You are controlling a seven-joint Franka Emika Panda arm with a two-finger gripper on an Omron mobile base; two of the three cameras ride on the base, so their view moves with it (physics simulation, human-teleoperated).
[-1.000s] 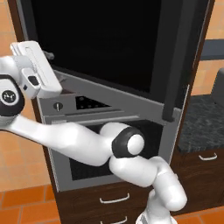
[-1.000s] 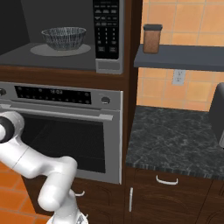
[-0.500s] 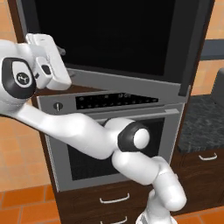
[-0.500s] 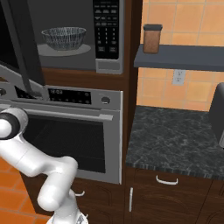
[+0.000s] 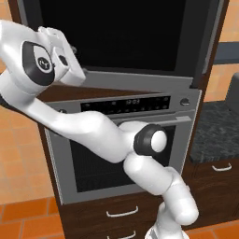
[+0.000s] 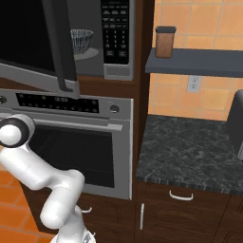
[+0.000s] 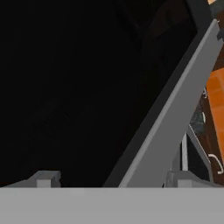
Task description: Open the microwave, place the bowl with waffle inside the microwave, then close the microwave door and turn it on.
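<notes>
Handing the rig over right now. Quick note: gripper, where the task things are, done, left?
Gripper: jaws open, holding nothing, right up against the microwave door.
Bowl: inside the microwave; the waffle is too small to make out.
Done: bowl is in.
Door stands partly open, swung out from the cavity.
Left: push the door fully shut, then press start on the keypad.
</notes>
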